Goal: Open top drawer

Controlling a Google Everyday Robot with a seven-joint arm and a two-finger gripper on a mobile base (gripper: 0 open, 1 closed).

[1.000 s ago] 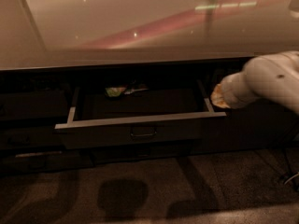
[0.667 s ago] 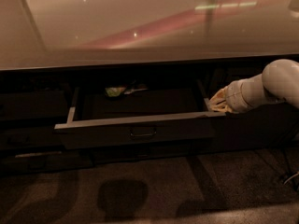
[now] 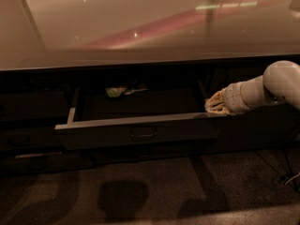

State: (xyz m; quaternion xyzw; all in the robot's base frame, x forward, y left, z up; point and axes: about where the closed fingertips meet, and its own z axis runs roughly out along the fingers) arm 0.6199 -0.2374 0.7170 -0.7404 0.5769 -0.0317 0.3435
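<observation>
The top drawer (image 3: 103, 136) is being shown standing open from the dark cabinet (image 3: 33, 108), just below the centre of the view. Its dark front is facing 6 o'clock, and a pale rim (image 3: 140, 120) is being displayed along its top edge and left side. A small loop handle (image 3: 144, 134) is being carried at the middle of that front. Inside, toward 11 o'clock from the handle, a small greenish object (image 3: 115, 92) is lying at the back, with something thin and pale just beside it at its 3 o'clock; neither can be identified. The gripper (image 3: 215, 104) is being held at the drawer's right front corner, at or just over the rim, and whether it is released or clenched cannot be told. It is being carried by a white arm (image 3: 255, 93) reaching in from 3 o'clock. A glossy countertop (image 3: 140, 32) is lying at 12 o'clock, and light streaks are being reflected in it. A dark floor (image 3: 154, 196) is lying at 6 o'clock, and shadows are being cast on it.
</observation>
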